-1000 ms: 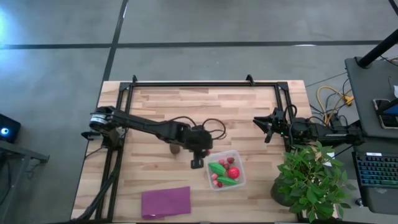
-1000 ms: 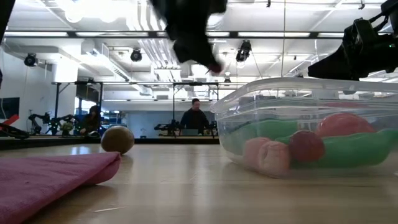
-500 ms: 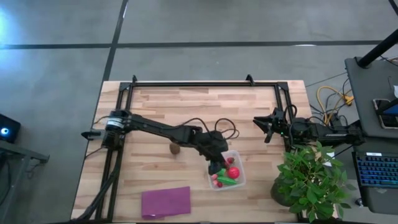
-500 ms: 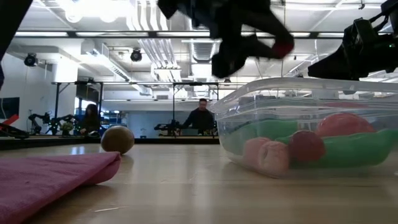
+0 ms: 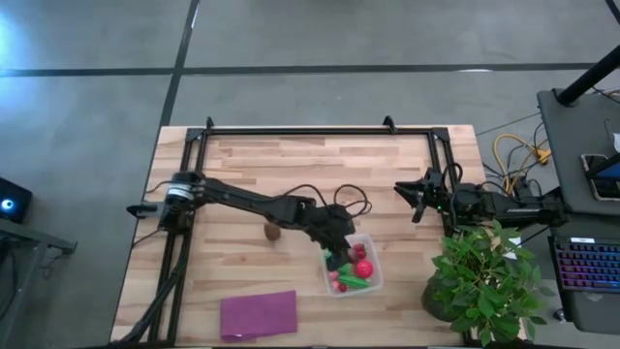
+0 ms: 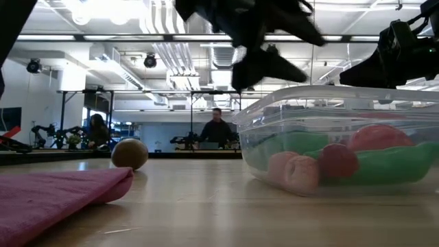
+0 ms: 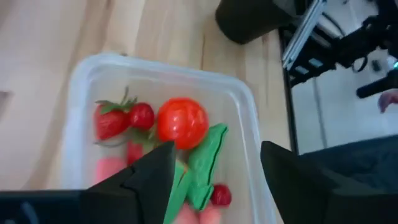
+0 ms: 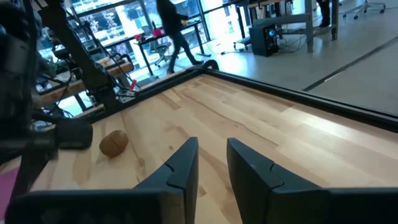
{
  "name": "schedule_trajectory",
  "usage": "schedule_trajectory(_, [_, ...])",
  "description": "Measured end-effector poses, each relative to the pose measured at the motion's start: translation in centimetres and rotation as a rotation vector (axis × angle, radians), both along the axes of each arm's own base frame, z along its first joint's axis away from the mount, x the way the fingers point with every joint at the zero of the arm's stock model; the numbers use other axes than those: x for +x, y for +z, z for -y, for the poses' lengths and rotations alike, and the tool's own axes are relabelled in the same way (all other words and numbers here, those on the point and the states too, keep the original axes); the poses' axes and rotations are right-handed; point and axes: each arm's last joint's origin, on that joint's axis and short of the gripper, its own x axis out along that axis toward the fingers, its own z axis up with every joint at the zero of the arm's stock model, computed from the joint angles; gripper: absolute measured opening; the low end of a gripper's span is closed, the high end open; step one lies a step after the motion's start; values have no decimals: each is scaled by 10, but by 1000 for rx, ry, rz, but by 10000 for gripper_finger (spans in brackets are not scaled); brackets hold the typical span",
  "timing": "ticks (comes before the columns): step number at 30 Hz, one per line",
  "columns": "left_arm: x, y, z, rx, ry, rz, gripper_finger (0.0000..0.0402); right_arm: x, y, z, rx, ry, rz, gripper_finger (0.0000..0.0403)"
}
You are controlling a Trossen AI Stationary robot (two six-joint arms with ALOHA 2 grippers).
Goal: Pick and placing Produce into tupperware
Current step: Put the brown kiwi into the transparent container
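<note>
A brown kiwi-like ball (image 5: 273,231) is the only produce lying loose on the wooden table (image 5: 291,165), apart from the tupperware (image 5: 372,281), which already holds green pieces, a red-pink ball (image 5: 363,269) and berries. Being round, it has no long axis to line up with. The left gripper (image 5: 336,254) hovers over the container's rim with fingers spread wide and nothing between them, so the ball lies back toward that arm's own base; the right gripper (image 5: 417,201), fingers slightly parted and empty, waits well farther off.
</note>
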Motion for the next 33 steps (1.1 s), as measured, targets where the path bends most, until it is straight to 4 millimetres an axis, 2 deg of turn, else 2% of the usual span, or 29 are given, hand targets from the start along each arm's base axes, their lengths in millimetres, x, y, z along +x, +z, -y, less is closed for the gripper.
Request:
schedule_trajectory(3, [-21, 17, -7, 93, 81, -101, 216, 0, 0, 0, 0, 0, -1, 81])
schedule_trajectory(5, [-43, 27, -17, 146, 226, -243, 210, 0, 0, 0, 0, 0, 1, 82])
schedule_trajectory(7, [-62, 31, -29, 207, 315, -384, 205, 0, 0, 0, 0, 0, 0, 81])
schedule_trajectory(10, [-88, 34, -39, 309, 356, -528, 204, 0, 0, 0, 0, 0, 0, 76])
schedule_trajectory(13, [-106, 32, -46, 217, 515, -660, 203, 0, 0, 0, 0, 0, 0, 72])
schedule_trajectory(16, [-113, 22, -54, 126, 722, -746, 203, 0, 0, 0, 0, 0, 0, 70])
schedule_trajectory(18, [-117, 15, -56, 97, 791, -776, 203, 0, 0, 0, 0, 0, 0, 72])
schedule_trajectory(26, [-122, 11, -50, 92, 794, -789, 203, 0, 0, 0, 0, 0, 0, 82])
schedule_trajectory(33, [-123, 9, -54, 72, 797, -809, 203, 0, 0, 0, 0, -1, 0, 74])
